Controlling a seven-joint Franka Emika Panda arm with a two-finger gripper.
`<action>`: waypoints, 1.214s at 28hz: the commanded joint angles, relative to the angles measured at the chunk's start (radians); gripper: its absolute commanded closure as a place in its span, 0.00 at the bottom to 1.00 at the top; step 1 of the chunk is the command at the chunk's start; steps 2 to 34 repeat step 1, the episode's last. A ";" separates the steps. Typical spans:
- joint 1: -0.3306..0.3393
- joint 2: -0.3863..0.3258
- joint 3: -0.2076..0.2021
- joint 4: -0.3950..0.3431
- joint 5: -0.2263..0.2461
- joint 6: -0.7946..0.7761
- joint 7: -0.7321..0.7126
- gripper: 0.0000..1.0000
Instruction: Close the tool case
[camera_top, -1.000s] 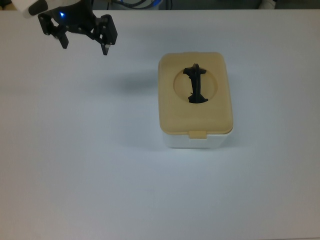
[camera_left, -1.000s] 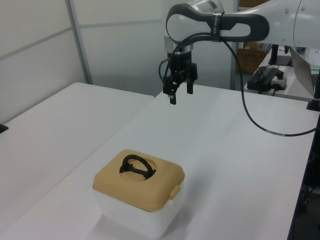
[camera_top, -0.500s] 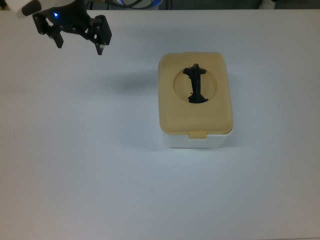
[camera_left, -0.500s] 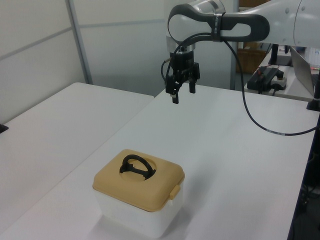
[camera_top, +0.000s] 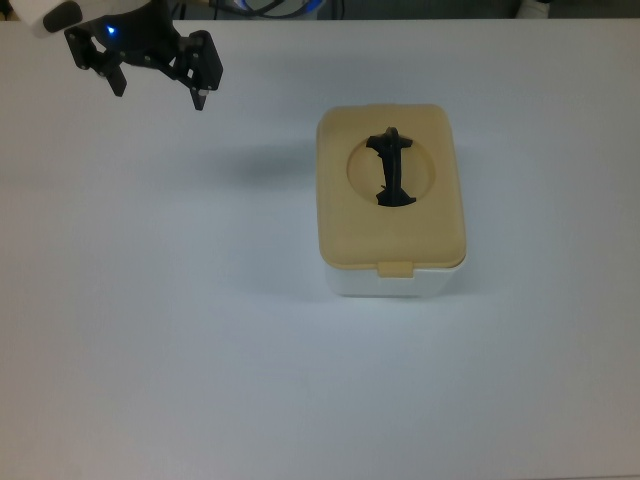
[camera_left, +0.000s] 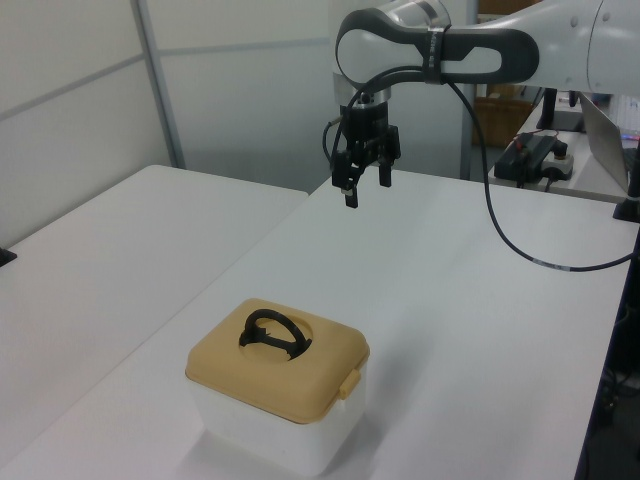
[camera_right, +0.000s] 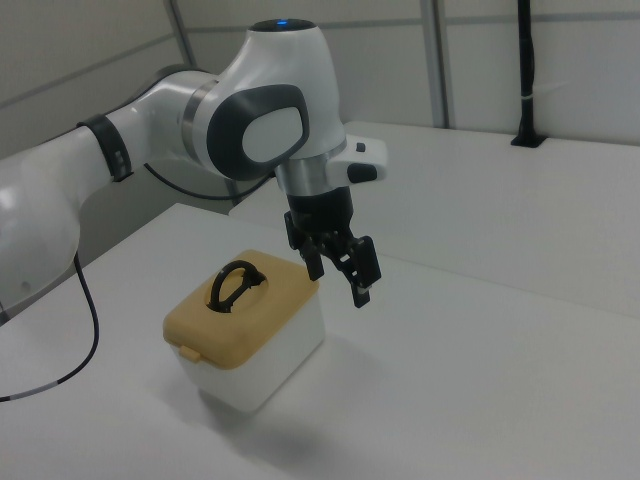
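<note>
Jaws spread and empty on my gripper (camera_top: 158, 87), well clear; lid (camera_top: 390, 188) already sits flush on the tub (camera_top: 390, 283), so I'd only press its tab (camera_top: 396, 268) gently.

Arm shell: I see glossy white rounded housings (camera_right: 270, 130) with dark grey joint panels and black ring seams.
Wrist: a grey metal cylinder under the last white link.
Gripper (camera_right: 338, 272): black, angular frame with 2 fingers; I catch pale tips on them in the top view.
Light: 1 blue LED glows on the gripper body (camera_top: 112, 31).
Cable (camera_left: 520, 235): I see a black lead looping off the arm.
</note>
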 joint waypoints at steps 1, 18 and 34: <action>-0.002 -0.018 -0.003 -0.023 -0.011 -0.016 -0.027 0.00; -0.002 -0.018 -0.003 -0.023 -0.011 -0.016 -0.027 0.00; -0.002 -0.018 -0.003 -0.023 -0.011 -0.016 -0.027 0.00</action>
